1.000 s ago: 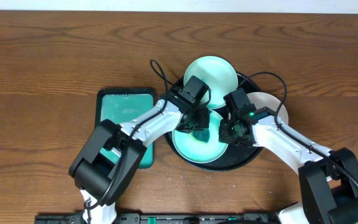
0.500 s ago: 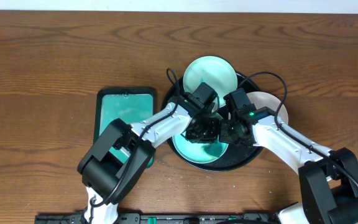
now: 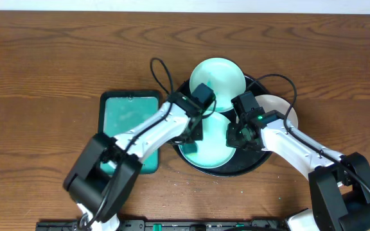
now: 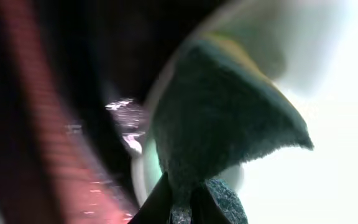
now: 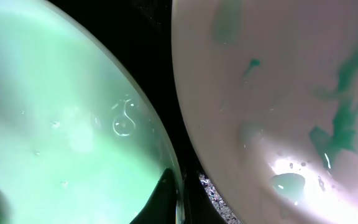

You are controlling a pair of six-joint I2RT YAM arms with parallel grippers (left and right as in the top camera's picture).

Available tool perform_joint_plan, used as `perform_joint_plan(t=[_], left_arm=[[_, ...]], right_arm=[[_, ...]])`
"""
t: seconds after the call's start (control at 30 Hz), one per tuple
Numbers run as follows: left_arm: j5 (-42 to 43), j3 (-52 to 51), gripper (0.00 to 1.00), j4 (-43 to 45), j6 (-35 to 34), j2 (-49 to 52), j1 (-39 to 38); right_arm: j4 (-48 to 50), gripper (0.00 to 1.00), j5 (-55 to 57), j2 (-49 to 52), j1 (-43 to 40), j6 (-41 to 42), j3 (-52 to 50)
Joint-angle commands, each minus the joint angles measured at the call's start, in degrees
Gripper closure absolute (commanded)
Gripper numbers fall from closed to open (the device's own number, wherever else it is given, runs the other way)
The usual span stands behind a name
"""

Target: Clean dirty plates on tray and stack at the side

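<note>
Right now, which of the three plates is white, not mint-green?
The white plate at the tray's right edge, smeared teal; the two others are mint-green.

The overhead camera looks straight down on the wooden surface (image 3: 44,51) from well above. Both arms enter from the bottom edge, and the tray (image 3: 243,165) lies just right of centre. The left wrist camera sits very close and faces past a sponge (image 4: 222,118) to a blurred plate rim. The right wrist camera, equally close, faces down past its fingers (image 5: 161,199) at the nearer mint-green plate (image 5: 55,112) and the white plate (image 5: 278,93). All three views share the tray's interior.
</note>
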Motion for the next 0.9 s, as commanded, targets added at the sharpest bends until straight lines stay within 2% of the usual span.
perform_joint_plan(t=[0.0, 0.07, 0.17, 0.3, 0.37, 0.47, 0.63, 0.7, 0.73, 0.87], left_arm=[[-8.72, -0.35, 0.93, -2.43, 1.95, -7.32, 1.46], [-8.37, -0.31, 0.93, -3.89, 1.97, -12.41, 2.34], [-9.29, -0.33, 0.93, -5.57, 5.49, -19.87, 4.83], [-18.05, -0.83, 0.93, -9.29, 7.54, -25.57, 10.88], [-18.82, -2.14, 0.93, -9.94, 8.63, -25.83, 14.91], [-15.91, -6.10, 0.93, -8.13, 9.92, -24.28, 20.13], [-5.92, -11.32, 0.92, -2.93, 13.99, -19.65, 26.40], [-3.65, -11.37, 0.85, -2.86, 13.99, -18.60, 28.04], [-2.71, -11.37, 0.75, -2.86, 13.99, -18.64, 28.70], [0.79, -10.14, 0.59, -3.69, 14.84, -21.11, 30.18]], right_arm=[[-0.28, 0.99, 4.44, 2.10, -0.07, 0.28, -0.76], [-0.35, 0.99, 4.44, 2.10, -0.07, 0.28, -0.76], [-0.48, 0.99, 4.48, 2.10, -0.07, 0.26, -0.76], [0.15, 0.99, 4.96, 2.10, -0.07, 0.26, -0.76], [1.18, 0.99, 6.69, 2.10, -0.07, 0.26, -0.76], [3.34, 0.99, 7.87, 2.10, -0.07, 0.26, -0.76], [4.61, 0.99, 5.27, 1.95, -0.07, 0.15, -0.55], [4.17, 0.99, 2.84, 1.36, 0.00, -1.95, 0.13], [3.58, 0.99, 1.75, 0.74, 0.11, -3.17, 0.70], [-1.07, 0.99, 3.08, -3.43, 1.38, -6.88, 4.31]])
